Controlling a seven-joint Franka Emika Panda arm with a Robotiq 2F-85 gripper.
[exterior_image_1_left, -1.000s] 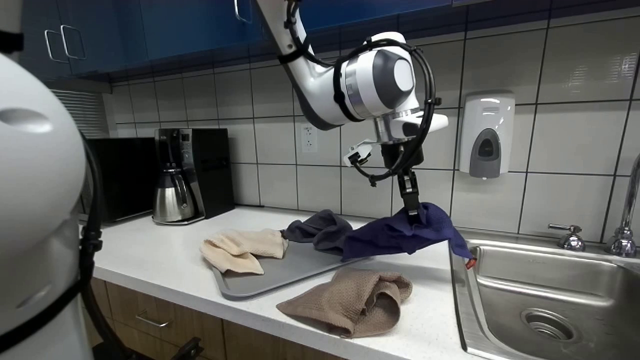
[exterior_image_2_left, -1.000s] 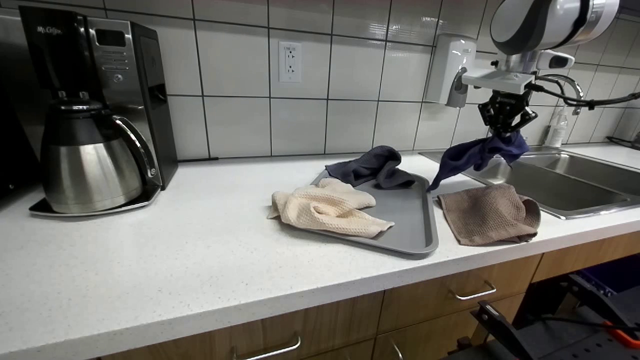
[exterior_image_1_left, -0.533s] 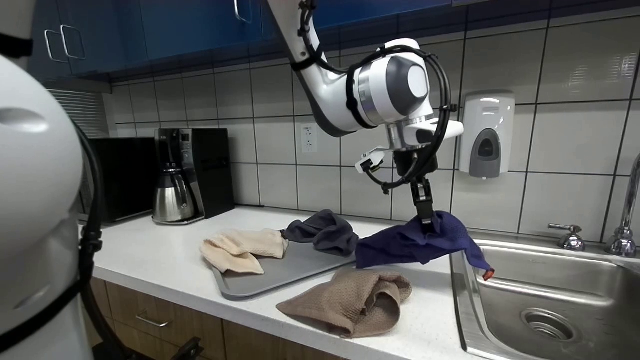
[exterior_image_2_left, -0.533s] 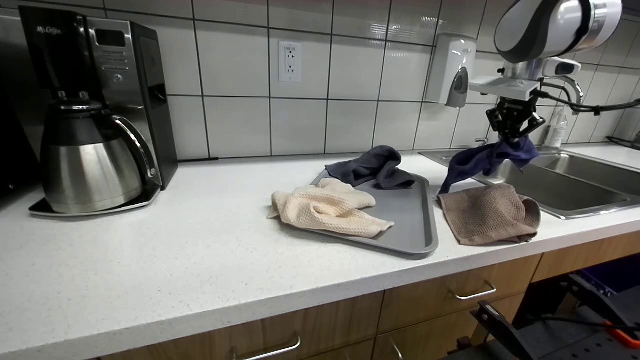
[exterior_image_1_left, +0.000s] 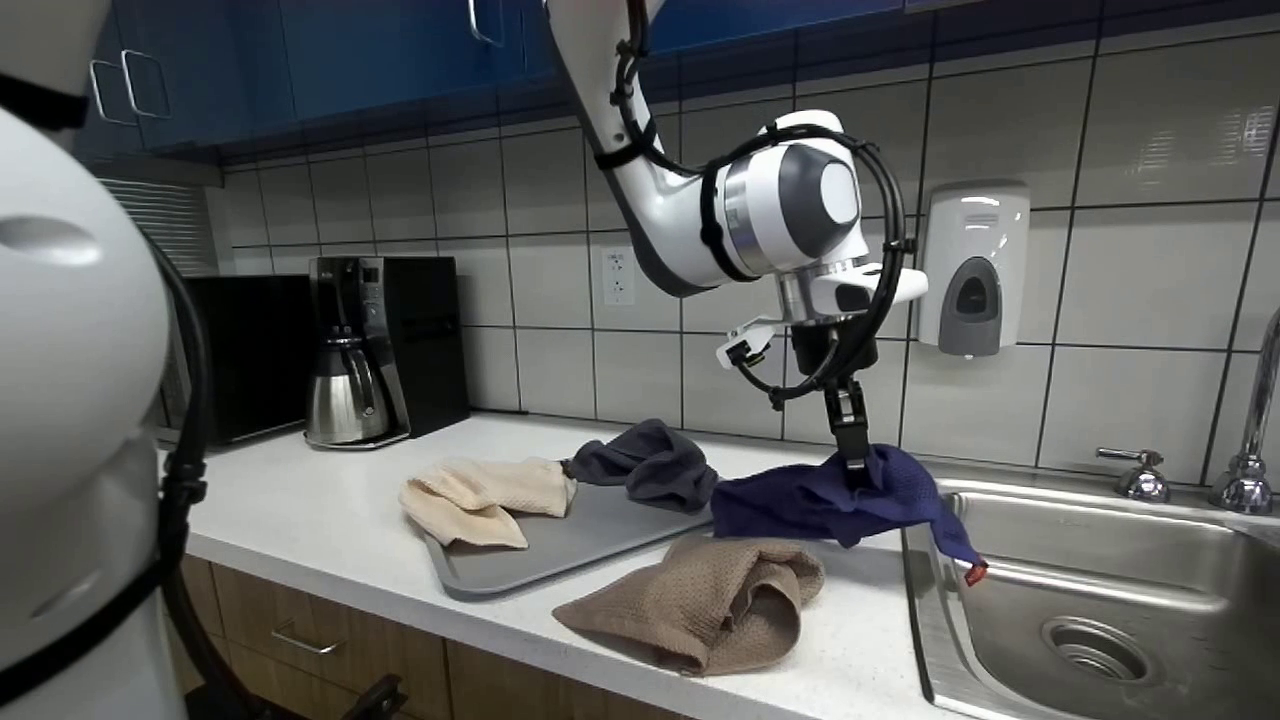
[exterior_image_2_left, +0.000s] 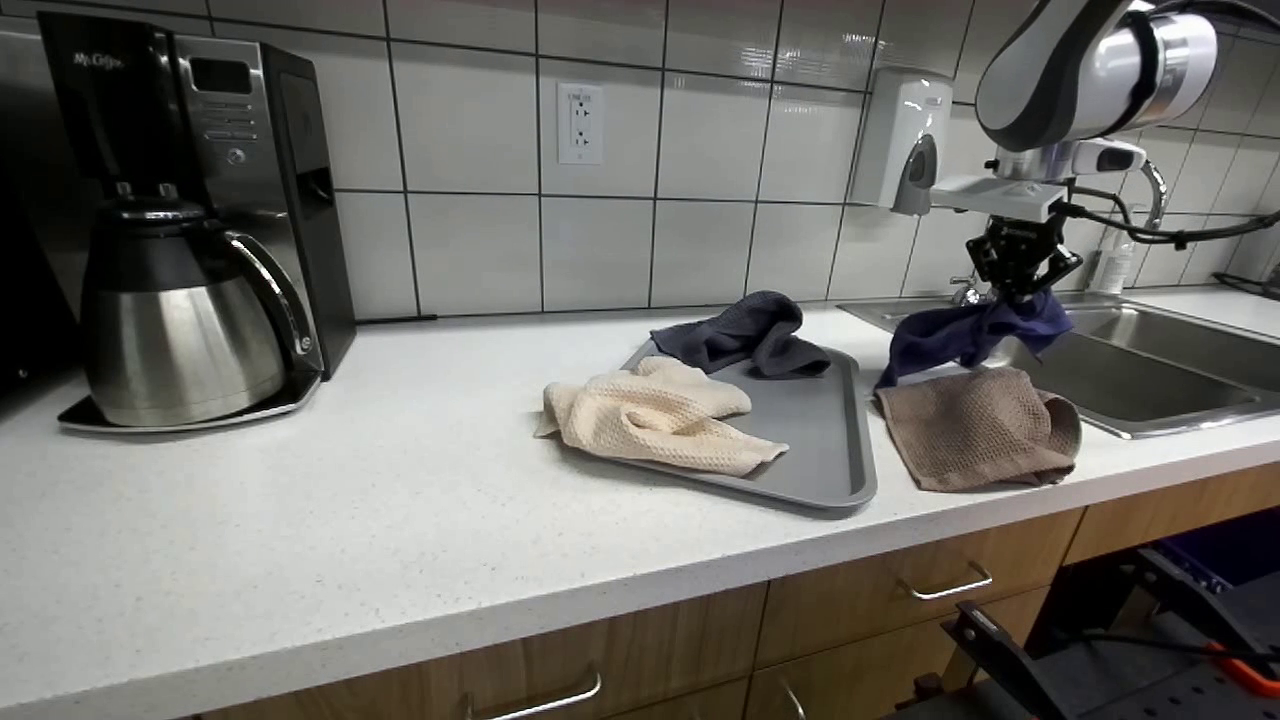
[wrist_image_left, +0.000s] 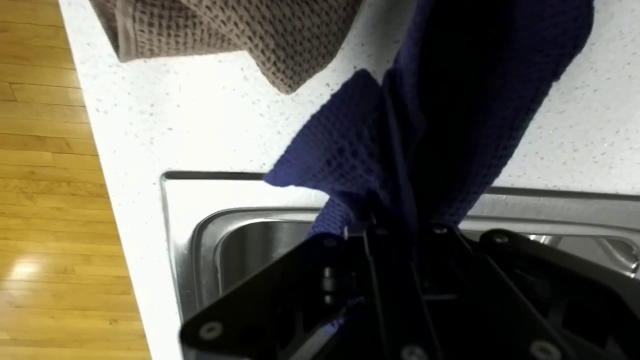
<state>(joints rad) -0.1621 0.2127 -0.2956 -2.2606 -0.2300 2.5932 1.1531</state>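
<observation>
Where the speckled white countertop (exterior_image_2_left: 400, 520) meets the stainless-steel sink (exterior_image_1_left: 940, 640), the black two-finger gripper (exterior_image_1_left: 857, 468) points downward, its jaws clamped on a bunched fold of a violet-blue waffle-weave cloth (exterior_image_1_left: 905, 482). Held up at the grip, the fabric droops to both sides: in an exterior view, the end with a small orange-red tip (exterior_image_1_left: 976, 574) hangs over the sink's edge, while the opposite end sags toward the counter. Whether that lower end touches anything beneath cannot be told. Wrist view: the same cloth crosses above countertop and sink rim, with yellowish wooden floor (wrist_image_left: 55, 225) along the left. Near the held cloth, a brown waffle-weave cloth (exterior_image_2_left: 985, 430) lies loosely folded on the countertop, between the sink and a flat grey tray (exterior_image_2_left: 815, 440) with rounded corners. Two further cloths rest on the tray: a crumpled cream waffle-weave cloth (exterior_image_2_left: 650, 415), lapping over one edge, and a rumpled charcoal cloth (exterior_image_2_left: 745, 335) toward the wall. Well apart from the gripper, a black-and-silver coffee maker (exterior_image_2_left: 240, 180) stands on the countertop, holding a stainless-steel carafe (exterior_image_2_left: 185, 345) with a black top. On the off-white tiled wall (exterior_image_1_left: 1140, 290) behind, a white dispenser (exterior_image_1_left: 974, 270) with a grey push panel is mounted near the sink; a white electrical outlet (exterior_image_2_left: 580, 124) sits farther along.
</observation>
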